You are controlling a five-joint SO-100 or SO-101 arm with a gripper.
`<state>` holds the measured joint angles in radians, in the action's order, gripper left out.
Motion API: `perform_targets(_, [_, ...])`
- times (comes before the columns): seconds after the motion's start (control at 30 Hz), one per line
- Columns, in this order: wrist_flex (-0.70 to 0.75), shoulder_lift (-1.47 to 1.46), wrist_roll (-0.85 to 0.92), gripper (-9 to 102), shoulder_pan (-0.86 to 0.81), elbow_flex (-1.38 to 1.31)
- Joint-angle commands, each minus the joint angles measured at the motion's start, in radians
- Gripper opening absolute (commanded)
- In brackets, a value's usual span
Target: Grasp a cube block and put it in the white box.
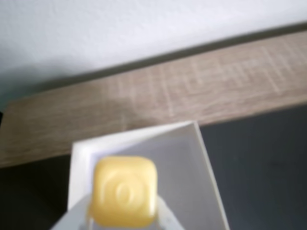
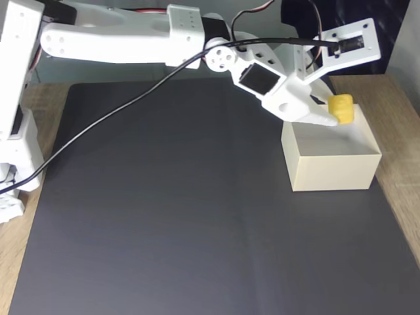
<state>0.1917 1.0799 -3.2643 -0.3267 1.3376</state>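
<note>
Closest in the wrist view, the gripper [image 1: 125, 218] is closed on the yellow cube [image 1: 124, 190], holding it above the open white box [image 1: 201, 158]. Beyond the box lie the dark mat [image 2: 164, 197], then the wooden counter [image 1: 192, 91] and a pale wall [image 1: 120, 28].

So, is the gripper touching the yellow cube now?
Touching. In the fixed view the gripper has the cube block pressed between its fingers, held above the white box with no gap showing.
</note>
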Motion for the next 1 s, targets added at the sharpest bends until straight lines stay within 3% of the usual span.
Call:
perform_targets(0.0, [-0.009,0.006,0.008,0,0.014,-0.084])
perform_targets(0.27, [-0.006,0.005,0.002,1,0.02,-0.084])
perform_targets(0.5, [-0.008,0.008,0.008,20,0.014,-0.084])
perform_targets(0.63, [-0.008,0.012,0.003,25,0.006,-0.084])
perform_targets(0.8, [0.002,0.028,0.0,22,0.003,-0.074])
perform_targets(0.97, [0.031,0.1,-0.002,11,0.012,-0.009])
